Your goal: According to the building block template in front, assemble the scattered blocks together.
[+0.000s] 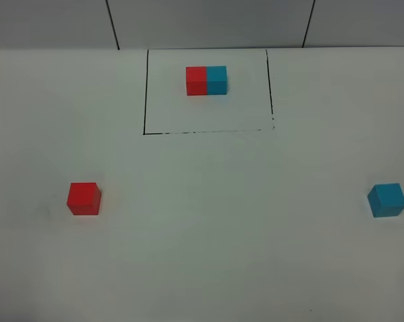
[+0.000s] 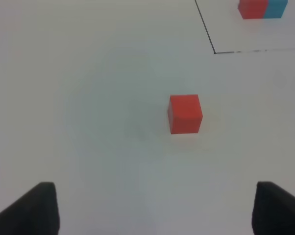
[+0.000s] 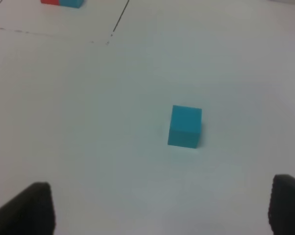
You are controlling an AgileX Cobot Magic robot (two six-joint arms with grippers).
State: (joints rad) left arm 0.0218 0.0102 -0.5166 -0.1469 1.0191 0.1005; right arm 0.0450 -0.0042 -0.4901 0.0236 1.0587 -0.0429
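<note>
The template (image 1: 206,80), a red cube and a cyan-blue cube joined as one bar, stands at the back inside a thin black drawn rectangle (image 1: 145,100). It also shows in the left wrist view (image 2: 262,9) and in the right wrist view (image 3: 62,2). The loose red cube (image 1: 84,198) sits alone at the left, and the left wrist view shows it (image 2: 185,113) ahead of my open left gripper (image 2: 152,210). The loose cyan-blue cube (image 1: 387,200) sits at the far right, and the right wrist view shows it (image 3: 185,126) ahead of my open right gripper (image 3: 159,210). Neither gripper shows in the exterior view.
The white table (image 1: 229,235) carries only the two cubes and the framed template. Its back edge meets a grey wall (image 1: 209,23). The cyan-blue cube lies close to the right border of the exterior view.
</note>
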